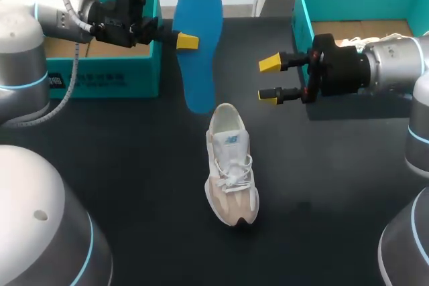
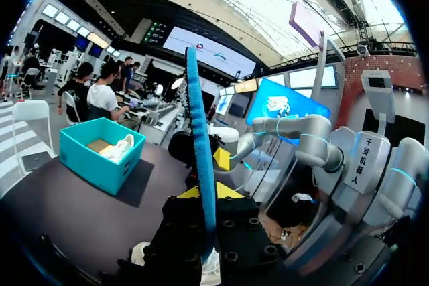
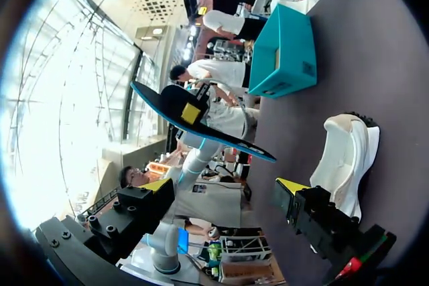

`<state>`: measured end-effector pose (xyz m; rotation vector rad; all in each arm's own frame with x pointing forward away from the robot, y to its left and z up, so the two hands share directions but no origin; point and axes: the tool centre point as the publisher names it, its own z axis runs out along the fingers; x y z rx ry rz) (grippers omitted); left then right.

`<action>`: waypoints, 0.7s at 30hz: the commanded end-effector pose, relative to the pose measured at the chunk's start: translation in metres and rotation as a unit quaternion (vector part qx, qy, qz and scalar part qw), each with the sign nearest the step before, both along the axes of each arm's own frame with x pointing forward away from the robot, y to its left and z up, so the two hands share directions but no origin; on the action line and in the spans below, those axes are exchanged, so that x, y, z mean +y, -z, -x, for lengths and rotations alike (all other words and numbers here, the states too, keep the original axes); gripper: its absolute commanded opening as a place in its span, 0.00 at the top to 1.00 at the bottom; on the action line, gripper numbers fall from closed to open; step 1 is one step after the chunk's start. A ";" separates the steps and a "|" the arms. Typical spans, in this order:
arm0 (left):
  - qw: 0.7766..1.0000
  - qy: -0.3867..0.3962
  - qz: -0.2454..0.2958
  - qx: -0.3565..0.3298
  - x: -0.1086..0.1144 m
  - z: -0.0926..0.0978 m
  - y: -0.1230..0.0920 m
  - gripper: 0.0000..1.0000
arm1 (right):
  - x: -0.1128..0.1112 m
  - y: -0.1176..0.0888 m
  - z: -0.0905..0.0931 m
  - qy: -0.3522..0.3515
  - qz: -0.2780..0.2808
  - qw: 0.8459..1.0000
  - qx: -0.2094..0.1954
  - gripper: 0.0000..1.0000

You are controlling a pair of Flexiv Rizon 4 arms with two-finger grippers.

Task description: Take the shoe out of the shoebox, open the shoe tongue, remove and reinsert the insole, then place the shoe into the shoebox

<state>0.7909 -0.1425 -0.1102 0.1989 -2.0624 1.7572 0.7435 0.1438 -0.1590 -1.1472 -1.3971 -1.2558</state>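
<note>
- Dark tabletop (image 1: pixel 134 165) takes up pretty much the whole scene, with one arm coming in from each side.
- Two teal boxes sit at the far edge, well apart: the left shoebox (image 1: pixel 100 75) and the right shoebox (image 1: pixel 300 18).
- The blue insole (image 1: pixel 201 65) is up in the air between the boxes, standing on edge just beyond the heel of the shoe.
- The white shoe (image 1: pixel 231 165) stands upright mid-table, toe pointing to the near side, and neither gripper touches it.
- The left gripper (image 1: pixel 190 40) has the insole pinched from both sides.
- The right gripper (image 1: pixel 271 79) has its fingers spread wide with nothing between them, and hangs just right of the insole.
- Progress, as I read it: the shoe is out of its box and the insole is out of the shoe. That leaves sliding the insole back in and boxing the shoe.
- The tongue step I honestly can't call. The laces look loose and the mouth looks open, but the tongue itself is hard to make out.
- Hidden stuff: from above, the left gripper's far finger is behind the insole, and that arm covers most of the left shoebox's inside.
- There's a white bundle (image 2: pixel 124 145) in the right shoebox, and I can't tell what it is.
</note>
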 end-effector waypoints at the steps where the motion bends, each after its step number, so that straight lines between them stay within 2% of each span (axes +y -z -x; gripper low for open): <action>1: 0.999 0.013 0.019 -0.022 0.001 0.002 0.000 1.00 | 0.002 0.001 0.000 0.001 0.000 1.000 0.000 0.00; 4: 0.984 0.043 0.073 -0.159 0.003 0.007 -0.001 1.00 | 0.002 0.001 0.000 0.001 0.000 1.000 0.000 0.00; 6: 0.975 0.018 0.089 -0.203 0.002 0.005 -0.005 1.00 | 0.002 0.001 0.000 0.001 0.000 1.000 0.000 0.00; 9: 0.949 0.002 0.094 -0.302 0.002 0.004 -0.011 1.00 | 0.002 0.001 0.000 0.001 0.000 1.000 0.000 0.00; 21: 0.944 0.007 0.086 -0.318 0.002 0.007 -0.016 1.00 | 0.002 0.001 0.000 0.001 0.000 1.000 0.000 0.00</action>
